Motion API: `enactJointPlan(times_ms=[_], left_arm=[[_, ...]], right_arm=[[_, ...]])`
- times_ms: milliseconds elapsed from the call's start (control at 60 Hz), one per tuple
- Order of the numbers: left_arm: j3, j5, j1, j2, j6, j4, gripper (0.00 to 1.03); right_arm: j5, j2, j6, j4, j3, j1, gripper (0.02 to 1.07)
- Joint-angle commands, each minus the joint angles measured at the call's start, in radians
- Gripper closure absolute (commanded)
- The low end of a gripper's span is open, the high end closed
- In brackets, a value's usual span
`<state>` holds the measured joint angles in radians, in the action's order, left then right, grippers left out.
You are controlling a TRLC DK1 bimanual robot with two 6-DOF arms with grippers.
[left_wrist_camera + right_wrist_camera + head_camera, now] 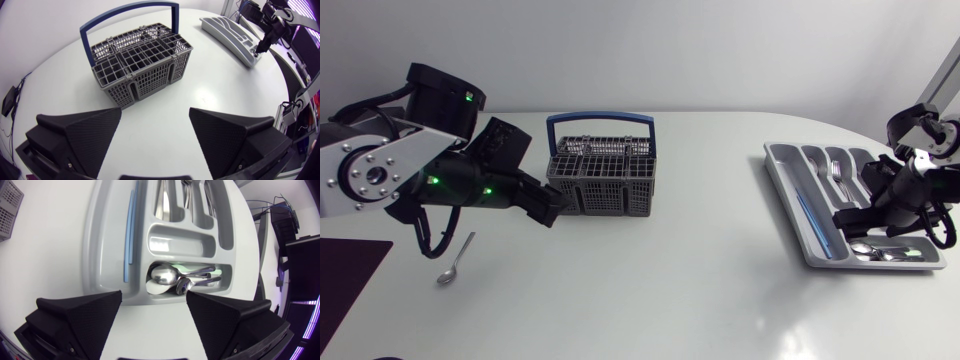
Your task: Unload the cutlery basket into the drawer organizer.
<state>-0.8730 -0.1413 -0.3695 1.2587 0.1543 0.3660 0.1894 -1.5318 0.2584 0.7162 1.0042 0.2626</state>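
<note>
Loose spoon (455,260) is seen on the table (700,290) at front-left, outside the cutlery basket (602,170). Its long axis runs roughly front-to-back, slightly tilted, with the bowl toward the table's front edge and the handle toward the back. It lies beside the left arm (380,170), well behind the left gripper (155,131) on the outer side, and is not caught in the left wrist view. The left gripper is released, fingers spread wide, nothing held. It is pointed at the short end of the cutlery basket, which sits just ahead of the fingertips with no contact seen. The basket cells look empty from the left wrist view; no cutlery can be made out in them. The spoon is therefore judged to be the remaining item, and the left arm is clearly the nearer one. The pick turns on the gripper being pulled back away from the basket, brought down, and closed across the thin handle rather than along it. The drawer organizer (788,200) is placed well apart at the right, with forks (837,172) in a rear slot and stored spoons (170,276) in the end compartment. The right gripper (154,300) is held over that end compartment, also released and empty.
</note>
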Motion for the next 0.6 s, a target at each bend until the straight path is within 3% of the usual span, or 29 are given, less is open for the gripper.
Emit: enactJointPlan(times_ms=[0,217,583], left_arm=[[0.032,0.005,0.021,-0.031,0.007,0.005,0.08],[0.062,0.005,0.046,-0.085,0.022,0.007,0.08],[0.134,0.008,0.129,-0.214,0.051,0.010,0.05]], right_arm=[[-0.024,0.071,-0.036,0.028,-0.006,-0.022,0.07],[-0.142,0.203,-0.127,0.085,0.036,-0.074,0.07],[-0.140,0.387,-0.306,0.034,-0.018,-0.229,0.07]])
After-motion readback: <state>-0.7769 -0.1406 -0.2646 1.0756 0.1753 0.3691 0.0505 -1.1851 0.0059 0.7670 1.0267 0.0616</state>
